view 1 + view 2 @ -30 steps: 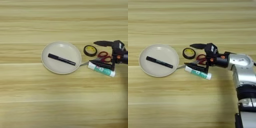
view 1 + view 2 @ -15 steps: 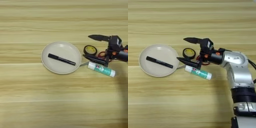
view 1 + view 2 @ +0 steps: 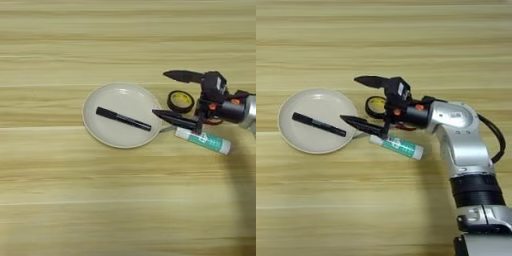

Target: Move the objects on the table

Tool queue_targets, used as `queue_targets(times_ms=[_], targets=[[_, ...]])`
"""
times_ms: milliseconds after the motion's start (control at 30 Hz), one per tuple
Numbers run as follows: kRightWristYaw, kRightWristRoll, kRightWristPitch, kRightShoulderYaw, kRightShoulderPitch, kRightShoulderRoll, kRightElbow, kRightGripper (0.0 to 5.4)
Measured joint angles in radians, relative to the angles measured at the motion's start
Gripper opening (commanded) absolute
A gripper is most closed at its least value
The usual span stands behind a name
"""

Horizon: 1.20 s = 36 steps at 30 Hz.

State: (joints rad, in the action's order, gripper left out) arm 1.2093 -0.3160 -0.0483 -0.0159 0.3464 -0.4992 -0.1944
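Our counter [image 3: 60, 200] fills both views, pale planks running side to side. Our arm [image 3: 461, 130] comes in from 5 o'clock and bends toward the middle. The plate [image 3: 100, 105] sits just left of centre with the marker [image 3: 123, 119] lying across it, tip toward 4 o'clock. The glue stick [image 3: 202, 140] lies flat on the counter just off the plate's 4 o'clock rim, apart from it. A small yellow-and-black tape roll [image 3: 180, 100] sits at the plate's 3 o'clock, and something red [image 3: 216, 120], perhaps scissor handles, shows behind the wrist.

Our jaws [image 3: 171, 95] are spread wide and hold nothing: one finger points out above the roll, the other reaches toward the plate's rim, well above the glue stick's near end.

We judge the marker the likely target. To do it well we should drop the wrist toward the plate until both fingers straddle the marker across its width, then close at its middle so it doesn't pivot or roll away.

The red item is mostly hidden by our wrist. The lower finger is clear of the plate.
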Motion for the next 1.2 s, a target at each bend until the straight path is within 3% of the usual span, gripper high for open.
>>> queue_targets(times_ms=[333, 700, 867, 1200], targets=[[-0.073, 0.017, 0.058, 0.036, 0.003, 0.046, 0.040, 5.39], [-0.124, 0.058, 0.066, 0.082, 0.041, 0.102, -0.005, 5.39], [-0.111, 0.061, 0.029, 0.090, 0.054, 0.121, -0.050, 5.39], [-0.108, 0.137, -0.074, 0.137, 0.060, 0.135, -0.151, 5.39]])
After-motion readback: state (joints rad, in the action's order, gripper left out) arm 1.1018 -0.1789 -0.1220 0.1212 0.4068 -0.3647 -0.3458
